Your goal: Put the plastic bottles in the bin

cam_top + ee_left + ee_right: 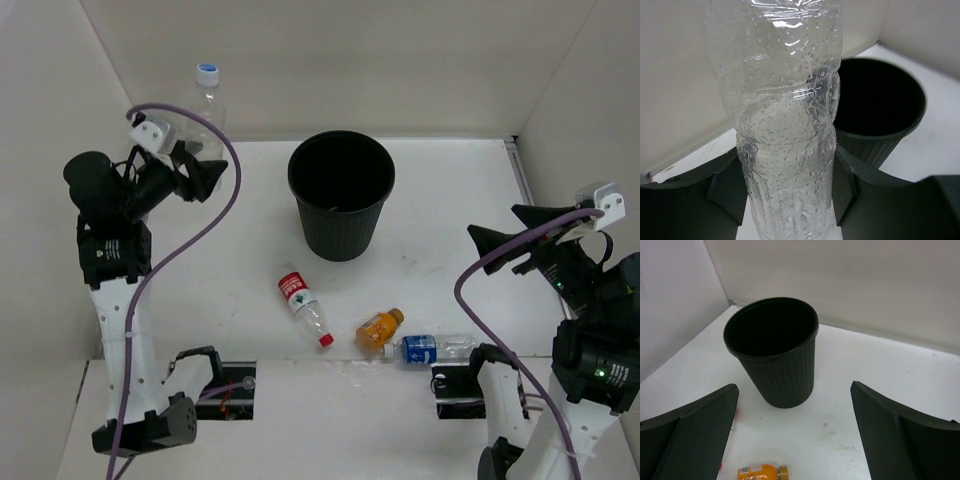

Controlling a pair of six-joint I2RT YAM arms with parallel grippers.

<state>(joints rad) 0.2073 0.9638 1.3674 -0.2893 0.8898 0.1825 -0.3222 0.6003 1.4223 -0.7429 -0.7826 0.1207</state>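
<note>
My left gripper (205, 172) is shut on the plain clear bottle (205, 100), held upright at the far left, its blue cap up; in the left wrist view the bottle (785, 125) fills the space between the fingers. The black bin (341, 190) stands upright at centre back, to the right of that bottle; it also shows in the left wrist view (885, 105) and the right wrist view (772, 350). The red-label bottle (303, 306), the orange bottle (379, 329) and the blue-label bottle (428, 349) lie on the table in front of the bin. My right gripper (495, 250) is open and empty at the right.
White walls close in the back and both sides of the table (450, 200). The arm bases stand at the near edge, with purple cables looping over each arm. The orange bottle (761, 472) lies next to the blue-label bottle.
</note>
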